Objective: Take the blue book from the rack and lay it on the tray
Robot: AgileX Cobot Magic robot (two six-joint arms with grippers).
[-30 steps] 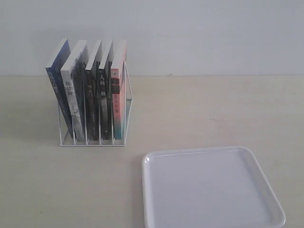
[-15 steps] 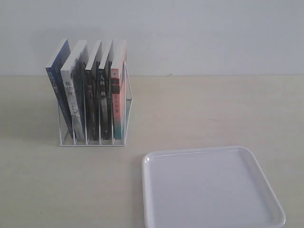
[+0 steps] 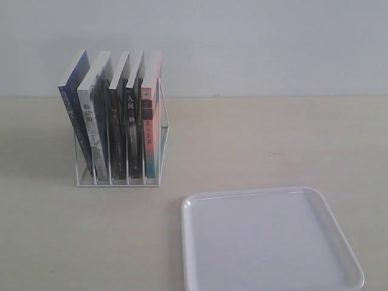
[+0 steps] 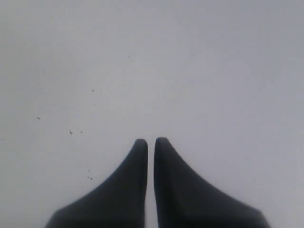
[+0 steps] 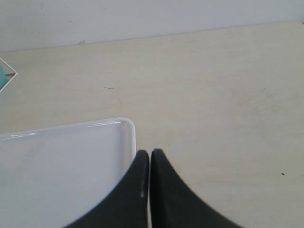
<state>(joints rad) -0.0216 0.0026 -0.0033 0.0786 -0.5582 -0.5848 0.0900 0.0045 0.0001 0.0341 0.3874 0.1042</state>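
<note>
Idling, both claws empty. Left gripper is pressed almost together with a sliver between the pads, facing a blank grey surface. Right gripper is pressed together and hangs by one corner of the tray. Neither shows in the exterior view.

Blue book stands spine-out in the end slot of the rack, on the left arm's side. The wire dividers prop it at a lean, top edge exposed for a pinch. The tray lies flat, well apart from the rack, with nothing on it. My judgement: pick not started, and left arm has the shorter reach.

soft even light, faint shadow left of the rack, mild blur, glossy tray rim
</note>
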